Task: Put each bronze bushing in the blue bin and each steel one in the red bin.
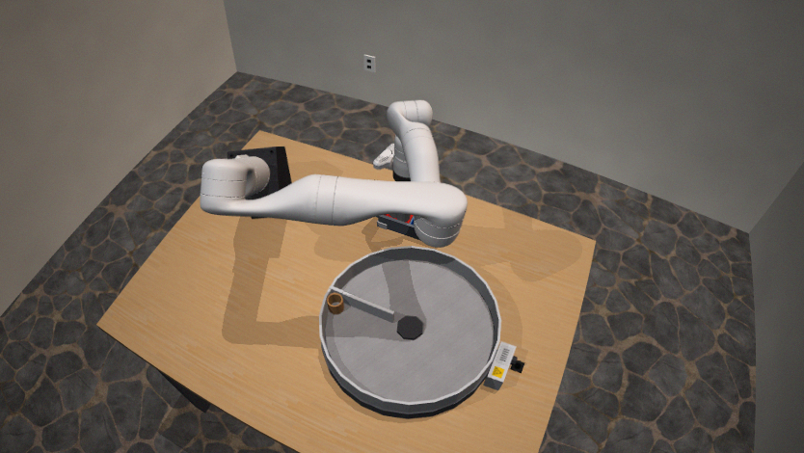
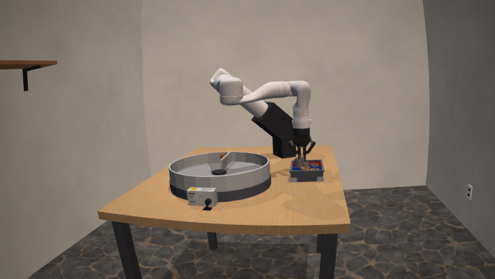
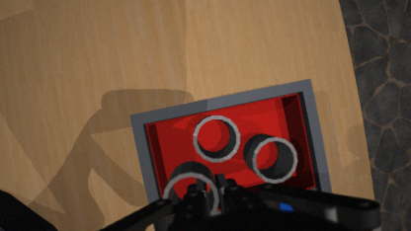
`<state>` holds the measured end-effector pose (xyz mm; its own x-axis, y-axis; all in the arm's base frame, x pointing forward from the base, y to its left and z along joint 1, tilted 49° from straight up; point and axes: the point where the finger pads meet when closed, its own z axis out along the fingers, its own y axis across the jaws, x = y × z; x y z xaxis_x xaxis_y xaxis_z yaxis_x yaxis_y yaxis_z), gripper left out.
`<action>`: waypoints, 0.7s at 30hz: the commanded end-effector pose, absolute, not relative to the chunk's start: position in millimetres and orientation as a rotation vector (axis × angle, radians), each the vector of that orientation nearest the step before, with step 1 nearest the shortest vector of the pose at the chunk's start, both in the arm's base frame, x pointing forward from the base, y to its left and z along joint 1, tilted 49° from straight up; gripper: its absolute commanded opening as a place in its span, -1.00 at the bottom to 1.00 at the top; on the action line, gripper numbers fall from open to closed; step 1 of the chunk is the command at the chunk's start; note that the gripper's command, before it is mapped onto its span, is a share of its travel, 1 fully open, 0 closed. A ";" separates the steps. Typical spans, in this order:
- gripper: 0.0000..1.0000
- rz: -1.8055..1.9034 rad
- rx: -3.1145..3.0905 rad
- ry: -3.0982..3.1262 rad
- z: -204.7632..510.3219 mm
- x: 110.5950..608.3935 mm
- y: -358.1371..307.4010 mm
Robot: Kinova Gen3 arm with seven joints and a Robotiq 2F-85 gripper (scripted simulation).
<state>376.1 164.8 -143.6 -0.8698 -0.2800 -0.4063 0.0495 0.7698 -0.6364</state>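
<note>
Your fingers grip a steel bushing (image 3: 190, 185) over the red bin (image 3: 163, 143). Two steel ones sit inside already. One bronze bushing (image 1: 335, 303) waits on the turntable (image 1: 483, 292).

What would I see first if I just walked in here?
Probably the big white arm bent across the wooden table, with its gripper pinching a steel bushing low over the red bin, where two more steel ones sit. Next, the big round grey turntable, with one bronze bushing at its rim.
</note>
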 end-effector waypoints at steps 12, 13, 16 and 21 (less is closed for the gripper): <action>-1.00 -0.906 -0.177 2.477 -150.0 380.6 161.6; -1.00 -0.906 -0.177 2.477 -150.0 380.6 161.6; -1.00 -0.905 -0.177 2.477 -151.0 381.4 161.0; -1.00 -0.903 -0.181 2.477 -155.4 384.9 158.5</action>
